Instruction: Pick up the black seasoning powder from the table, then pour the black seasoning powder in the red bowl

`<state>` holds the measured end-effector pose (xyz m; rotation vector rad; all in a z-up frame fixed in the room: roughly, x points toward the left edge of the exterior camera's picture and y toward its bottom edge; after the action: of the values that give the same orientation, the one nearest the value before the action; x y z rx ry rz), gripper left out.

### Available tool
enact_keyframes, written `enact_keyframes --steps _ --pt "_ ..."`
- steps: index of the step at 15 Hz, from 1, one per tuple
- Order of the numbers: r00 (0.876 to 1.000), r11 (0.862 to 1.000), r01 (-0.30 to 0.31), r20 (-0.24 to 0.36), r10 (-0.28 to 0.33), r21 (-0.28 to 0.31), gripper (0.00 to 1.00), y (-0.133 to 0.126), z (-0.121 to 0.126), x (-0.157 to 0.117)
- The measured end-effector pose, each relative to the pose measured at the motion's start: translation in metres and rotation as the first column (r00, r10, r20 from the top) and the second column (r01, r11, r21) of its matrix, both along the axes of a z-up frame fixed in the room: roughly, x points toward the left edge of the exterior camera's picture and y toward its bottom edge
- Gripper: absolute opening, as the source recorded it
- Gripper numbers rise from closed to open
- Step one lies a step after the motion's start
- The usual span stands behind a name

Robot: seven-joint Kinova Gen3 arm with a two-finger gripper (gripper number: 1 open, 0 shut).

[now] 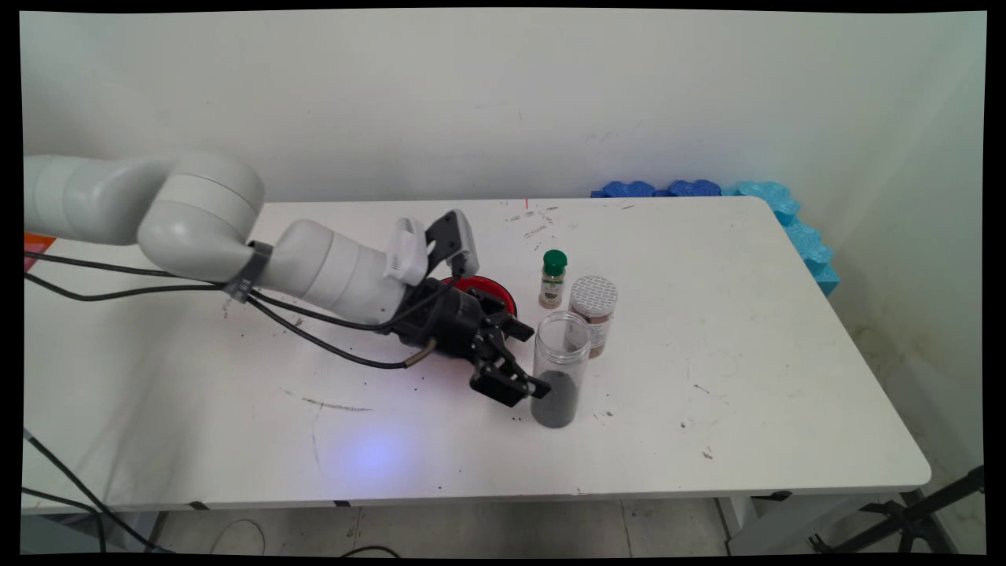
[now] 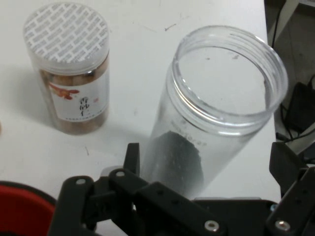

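Gripper low over table, fingers spread either side of one open clear jar with dark powder at bottom. Two closed spice jars behind: silver-lidded, green-capped. One red dish under the arm.

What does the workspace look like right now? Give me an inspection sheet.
Surface: white table, scuffed, with dark specks.
Things: open clear jar upright, dark powder at its bottom; sealed jar and green-capped bottle behind it; red disc partly hidden by the arm.
Clutter: nothing seen.
Gripper: gripper open, fingers either side of the clear jar; contact cannot be told.
Cables: black cables hang from the arm.
Surroundings: blue foam past the far edge; pale wall.
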<state>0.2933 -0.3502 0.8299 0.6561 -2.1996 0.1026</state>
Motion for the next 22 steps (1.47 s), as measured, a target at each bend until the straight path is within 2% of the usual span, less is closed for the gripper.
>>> enact_keyframes --steps 14,15,22 --pt "1.0 1.0 -0.023 -0.021 0.023 -0.006 1.0 -0.01 -0.016 -0.019" --pt "1.0 1.0 -0.023 -0.021 0.023 -0.006 0.0 -0.011 -0.016 -0.019" --pt "1.0 1.0 -0.003 -0.011 0.003 -0.009 0.0 -0.006 -0.01 -0.013"
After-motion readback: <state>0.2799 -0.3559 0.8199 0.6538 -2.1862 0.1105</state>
